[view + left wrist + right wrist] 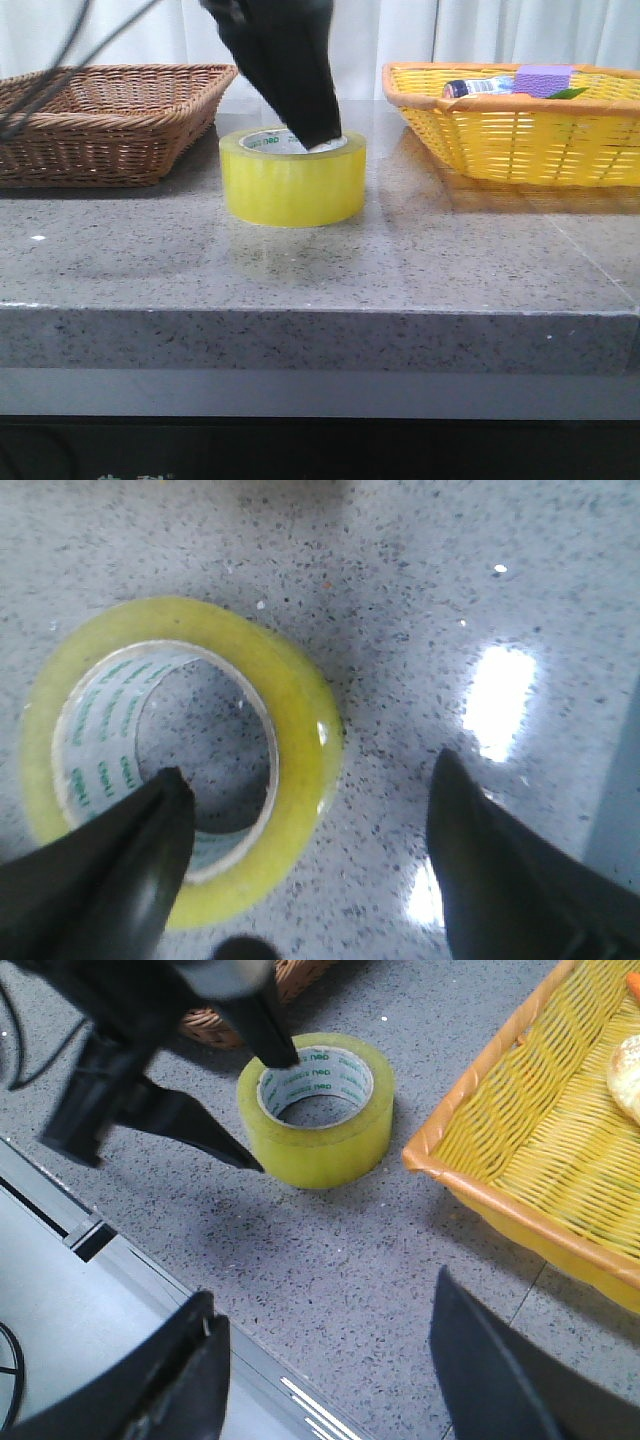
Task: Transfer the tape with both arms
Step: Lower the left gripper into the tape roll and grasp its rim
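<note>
I see the tape lying flat on the desk, between the brown basket and the yellow basket. My left gripper is still above the roll with its jaws apart, on its way down to it: no finger is inside the core yet, and the yellow wall is not between them, not clamped. My right gripper hangs spread wide above the desk near its front edge, well apart from the tape, holding nothing. A purple block rests in the yellow basket.
</note>
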### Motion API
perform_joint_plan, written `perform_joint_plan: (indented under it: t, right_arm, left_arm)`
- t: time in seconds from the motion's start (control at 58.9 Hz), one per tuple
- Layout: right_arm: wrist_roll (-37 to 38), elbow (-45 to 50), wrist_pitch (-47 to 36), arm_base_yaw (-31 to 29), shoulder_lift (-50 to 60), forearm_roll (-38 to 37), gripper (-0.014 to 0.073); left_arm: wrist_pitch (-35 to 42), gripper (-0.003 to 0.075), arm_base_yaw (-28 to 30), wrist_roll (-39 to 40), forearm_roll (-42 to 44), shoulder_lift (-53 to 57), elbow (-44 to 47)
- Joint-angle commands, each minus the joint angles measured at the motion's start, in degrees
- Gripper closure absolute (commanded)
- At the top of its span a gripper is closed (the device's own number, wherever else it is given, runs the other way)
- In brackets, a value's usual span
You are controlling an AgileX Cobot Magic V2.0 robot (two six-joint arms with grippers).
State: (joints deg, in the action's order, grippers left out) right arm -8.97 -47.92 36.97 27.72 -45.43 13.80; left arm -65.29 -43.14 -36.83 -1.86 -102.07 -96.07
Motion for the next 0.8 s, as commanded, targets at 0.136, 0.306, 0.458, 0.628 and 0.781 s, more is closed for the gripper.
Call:
perform_joint_plan:
  t: [0.136, 0.306, 0.458, 0.628, 0.781]
  right_arm:
    - [-0.06, -1.46, -3.95, -0.44, 0.23, 0.08, 0.0127]
    - [-0.06, -1.46, -3.95, -0.44, 0.23, 0.08, 0.0127]
    - [-0.06, -1.46, -3.95, -0.44, 0.23, 0.13, 0.0127]
    - [-0.06, -1.46, -3.95, -0.44, 0.23, 0.13, 0.0127]
    - [-0.06, -1.46, -3.95, -0.44, 0.23, 0.13, 0.0127]
  left_arm:
    - [-1.12, 0.029, 2.39, -0.22, -0.67, -3.49, -5.29]
    - [-1.4, 0.029, 3.87, -0.5, -1.81, -6.5, -5.89]
    - [-1.04, 0.029, 4.08, -2.19, -1.81, -7.97, -5.89]
    - [-0.48, 0.0371, 4.08, -3.25, -1.9, -8.19, -5.89]
    - [0.35, 0.0524, 4.08, -3.13, -1.9, -8.19, -5.89]
